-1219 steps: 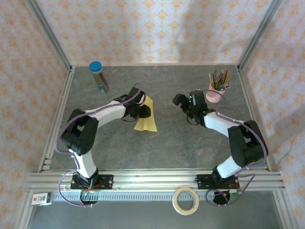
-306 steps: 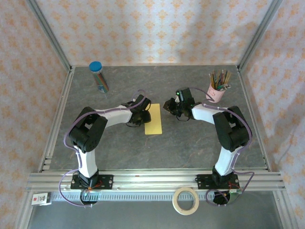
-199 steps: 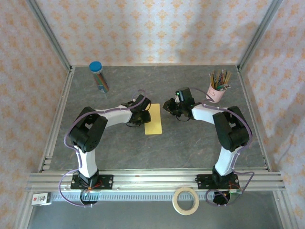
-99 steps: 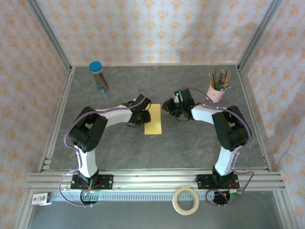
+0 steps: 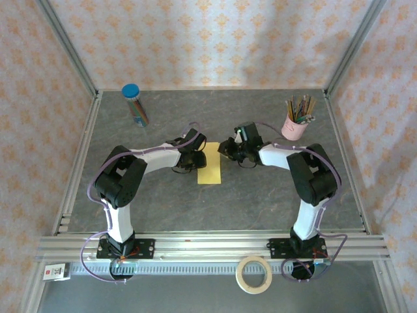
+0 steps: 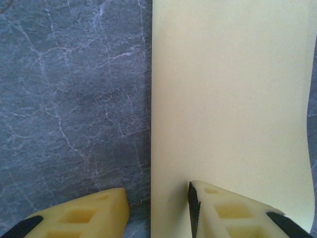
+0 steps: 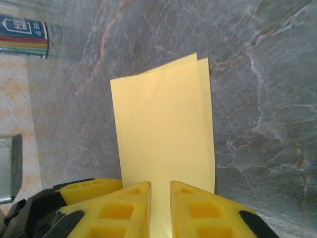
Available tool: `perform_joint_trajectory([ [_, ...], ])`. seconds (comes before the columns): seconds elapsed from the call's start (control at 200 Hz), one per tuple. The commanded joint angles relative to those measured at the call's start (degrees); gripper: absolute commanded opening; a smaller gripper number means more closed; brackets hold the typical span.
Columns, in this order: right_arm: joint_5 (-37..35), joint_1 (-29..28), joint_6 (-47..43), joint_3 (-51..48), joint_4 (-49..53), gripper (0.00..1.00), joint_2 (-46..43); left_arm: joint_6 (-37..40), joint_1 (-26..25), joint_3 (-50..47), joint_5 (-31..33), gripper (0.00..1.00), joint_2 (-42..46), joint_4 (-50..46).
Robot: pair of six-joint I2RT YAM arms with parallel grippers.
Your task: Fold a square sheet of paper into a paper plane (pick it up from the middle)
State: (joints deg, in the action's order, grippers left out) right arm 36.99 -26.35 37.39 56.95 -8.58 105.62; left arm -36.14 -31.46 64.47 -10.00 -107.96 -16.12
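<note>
Early fold step: sheet point(image 5: 209, 163) as doubled strip, flat at table centre. Left gripper point(image 6: 156, 198) at its 9 o'clock, fingers spread astride long edge. Right gripper point(image 7: 161, 191) at 1 o'clock, fingers nearly together over long edge; pinch unclear. Next, probably: lift corner, fold diagonally, keep strip pinned. Counted: one sheet, two grippers, one cup point(image 5: 292, 128), one tube point(image 5: 135, 104), one tape roll point(image 5: 254, 274).

Thin matt smooth paper on the square sheet of paper point(image 6: 228, 99). Grey marbled stone-look bench point(image 6: 74, 99), smooth, low sheen. Yellow matt plastic fingers point(image 7: 203, 210) on right hand point(image 7: 160, 188); frame rail point(image 5: 208, 244) brushed metal.
</note>
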Motion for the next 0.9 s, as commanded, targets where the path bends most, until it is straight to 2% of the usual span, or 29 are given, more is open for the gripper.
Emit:
perform_joint_trajectory([
  [0.0,1.04,-0.87,-1.78,1.30,1.15,0.16,1.90,-0.94,-0.13,-1.53,-1.86,0.38,-3.45,0.03],
  [0.49,0.41,-2.04,-4.15,4.17,5.82,0.14,7.16,-2.26,0.09,-1.75,-3.42,0.38,-1.81,0.39],
  [0.54,-0.03,-2.06,-4.33,4.29,6.24,0.14,7.51,-2.59,0.08,-1.72,-3.75,0.39,0.56,0.54],
  [0.806,-0.17,-2.15,-4.16,4.22,5.78,0.15,7.64,-7.43,0.09,-3.85,-4.78,0.57,3.50,4.00],
  [0.896,0.34,-2.16,-3.91,4.31,5.09,0.16,7.65,-8.92,-0.09,-4.81,-4.85,0.60,3.05,5.15],
])
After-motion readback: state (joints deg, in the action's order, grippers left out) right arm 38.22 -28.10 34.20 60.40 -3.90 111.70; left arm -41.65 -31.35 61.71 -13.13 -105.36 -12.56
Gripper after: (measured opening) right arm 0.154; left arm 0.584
